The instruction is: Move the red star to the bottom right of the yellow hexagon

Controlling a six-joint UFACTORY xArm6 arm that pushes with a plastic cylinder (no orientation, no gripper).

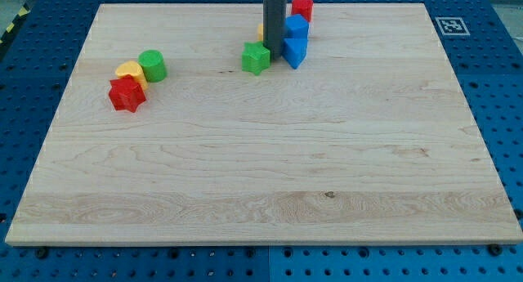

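Note:
The red star [127, 94] lies at the view's left, touching a yellow block [129, 71] just above it; that block's shape is unclear. A second yellow block [261, 30] shows only as a sliver behind my rod at the view's top centre, and its shape is hidden. My tip [275, 57] rests on the board between the green star [256, 58] and the lower blue block [295, 51], far to the right of the red star.
A green cylinder [152, 65] touches the left yellow block on its right. An upper blue block [296, 26] and a red cylinder [302, 7] sit right of the rod near the board's top edge. A marker tag [450, 25] lies off the board's top right corner.

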